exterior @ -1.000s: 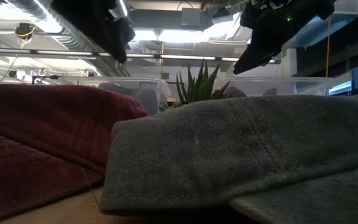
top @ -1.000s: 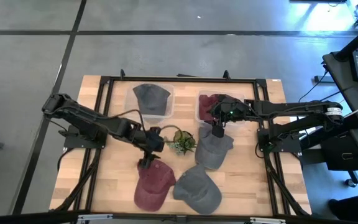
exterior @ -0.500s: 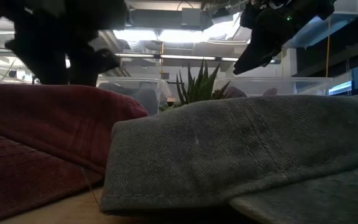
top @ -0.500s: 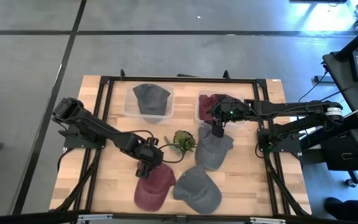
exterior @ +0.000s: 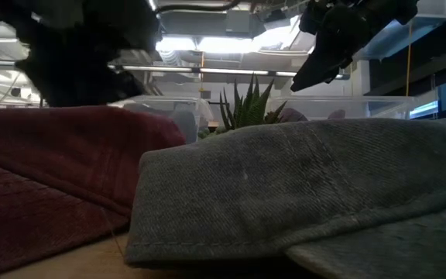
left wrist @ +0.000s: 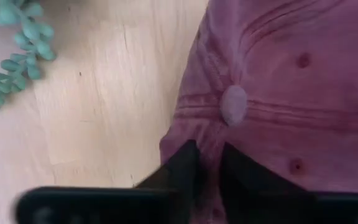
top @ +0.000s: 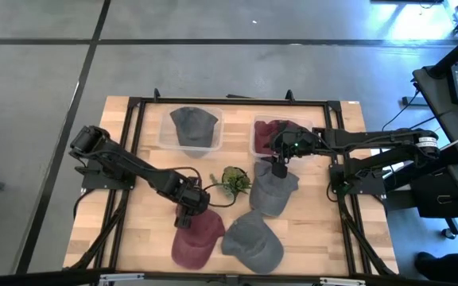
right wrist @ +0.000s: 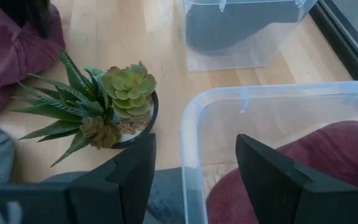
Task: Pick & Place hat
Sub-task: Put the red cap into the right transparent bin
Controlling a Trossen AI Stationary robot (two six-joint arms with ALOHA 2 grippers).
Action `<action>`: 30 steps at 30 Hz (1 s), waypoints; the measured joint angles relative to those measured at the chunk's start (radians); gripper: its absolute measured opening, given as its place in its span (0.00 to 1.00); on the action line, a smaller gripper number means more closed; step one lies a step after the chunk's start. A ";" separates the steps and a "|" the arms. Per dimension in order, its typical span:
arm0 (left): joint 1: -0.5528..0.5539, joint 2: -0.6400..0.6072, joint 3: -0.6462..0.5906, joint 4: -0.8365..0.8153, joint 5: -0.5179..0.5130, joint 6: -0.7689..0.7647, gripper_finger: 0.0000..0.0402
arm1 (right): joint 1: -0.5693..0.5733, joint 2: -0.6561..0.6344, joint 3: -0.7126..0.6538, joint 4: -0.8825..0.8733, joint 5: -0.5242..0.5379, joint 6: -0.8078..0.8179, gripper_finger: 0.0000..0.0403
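Maroon hat [top: 195, 238]: you have it lying on the bare wood at the front left of the table, its crown button facing up in the left wrist view, untouched by any bin.
Left gripper [top: 186, 213]: you have it low at the rear edge of that hat's crown; in the left wrist view its fingers [left wrist: 182, 168] stand nearly together, a narrow gap between them right over the cloth, with no fold yet clearly pinched.
Step in hand: by my reading, you are at the grasp of the maroon hat, not the lift.
Next move: you would need to close on a fold of the crown, confirm the cloth is caught, then raise it.
Left bin [top: 168, 139]: it already holds a grey hat [top: 192, 124] at the table's back.
Plant [top: 233, 179]: it sits close beside your path; lift clear of it.
Front grey hat [top: 253, 239]: it lies touching the maroon one's right side, so watch for drag.
Right gripper [top: 278, 166]: it hovers by the right bin [top: 254, 141], fingers spread wide and empty, above another grey cap [top: 273, 191].
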 joint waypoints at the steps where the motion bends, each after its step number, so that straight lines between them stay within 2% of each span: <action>1: 0.008 -0.012 0.007 -0.007 0.022 0.000 0.08 | 0.000 0.000 0.000 0.002 0.000 0.000 0.55; 3: 0.025 -0.042 0.021 -0.006 0.062 0.000 0.03 | 0.000 0.000 0.000 0.016 -0.002 0.007 0.55; 5: 0.043 -0.076 0.042 -0.008 0.083 0.000 0.02 | 0.000 0.000 0.001 0.052 -0.041 0.035 0.55; 8: 0.075 -0.141 0.082 -0.012 0.083 -0.002 0.01 | 0.000 0.000 0.022 0.101 -0.164 0.041 0.55; 11: 0.116 -0.216 0.141 -0.029 0.075 -0.038 0.01 | 0.001 0.000 0.063 0.134 -0.314 -0.025 0.55; 13: 0.152 -0.261 0.178 -0.031 0.076 -0.050 0.01 | 0.001 0.000 0.098 0.156 -0.371 -0.060 0.55; 19: 0.261 -0.353 0.284 -0.028 0.087 0.030 0.01 | 0.000 0.000 0.262 0.159 -0.382 -0.111 0.55; 24: 0.351 -0.361 0.376 -0.024 0.013 0.138 0.01 | 0.001 0.027 0.421 0.122 -0.384 -0.193 0.55; 27: 0.407 -0.360 0.414 -0.024 -0.035 0.185 0.01 | 0.000 0.087 0.545 0.035 -0.383 -0.221 0.55; 30: 0.460 -0.359 0.425 -0.014 -0.034 0.243 0.01 | -0.002 0.175 0.676 -0.081 -0.353 -0.253 0.55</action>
